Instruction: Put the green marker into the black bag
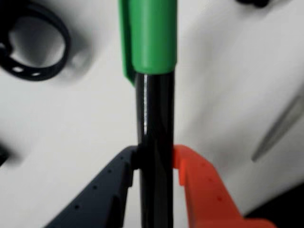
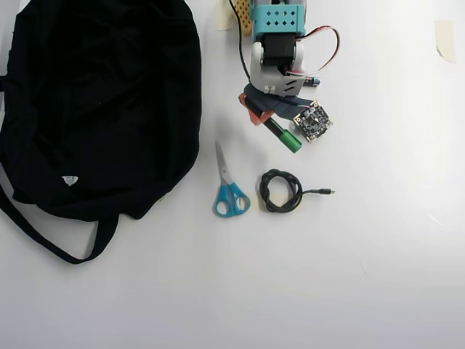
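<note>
The green marker (image 1: 154, 118) has a black barrel and a bright green cap. My gripper (image 1: 156, 164) is shut on its barrel, dark blue finger on the left and orange finger on the right in the wrist view. In the overhead view the green marker (image 2: 285, 138) sticks out below my gripper (image 2: 263, 118), cap pointing down-right, just above the white table. The black bag (image 2: 102, 102) lies flat at the left, large and floppy, with a small white tag and long straps. The marker is well to the right of the bag.
Blue-handled scissors (image 2: 229, 185) lie between the bag and a coiled black cable (image 2: 282, 190). The arm's base (image 2: 276, 22) stands at the top centre. A tape piece sits at the top right. The coiled cable (image 1: 33, 45) also shows in the wrist view.
</note>
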Robot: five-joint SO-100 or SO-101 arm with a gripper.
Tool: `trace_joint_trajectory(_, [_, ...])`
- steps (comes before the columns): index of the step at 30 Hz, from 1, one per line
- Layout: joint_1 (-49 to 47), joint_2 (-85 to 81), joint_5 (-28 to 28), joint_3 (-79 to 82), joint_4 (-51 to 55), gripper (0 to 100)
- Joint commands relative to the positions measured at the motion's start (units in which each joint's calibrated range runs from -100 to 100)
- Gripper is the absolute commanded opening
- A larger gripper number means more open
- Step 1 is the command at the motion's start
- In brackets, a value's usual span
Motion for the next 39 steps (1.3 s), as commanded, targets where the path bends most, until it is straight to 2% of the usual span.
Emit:
trace_joint_trajectory(1, [-0.47,-1.95,-0.09,-10.71,6.38,2])
trace_joint_trajectory(5, [-0.55,-4.36,-0.56,-16.19,8.96,2])
trace_joint_trajectory(7, [-0.55,-6.35,-4.76,-16.28,10.77,2])
trace_joint_trajectory(14, [-1.07,-14.23,-12.04,-15.12,12.93,2])
trace_joint_trajectory(21, [-2.12,-17.97,-26.47,-14.58,14.39,2])
trace_joint_trajectory(31, [-2.04,-18.55,-25.52,-14.58,16.63,2])
trace_joint_trajectory(36, [-2.57,-18.46,-31.5,-14.49,15.42,2])
trace_joint_trajectory(39, [-1.89,-17.8,-32.39,-14.49,13.96,2])
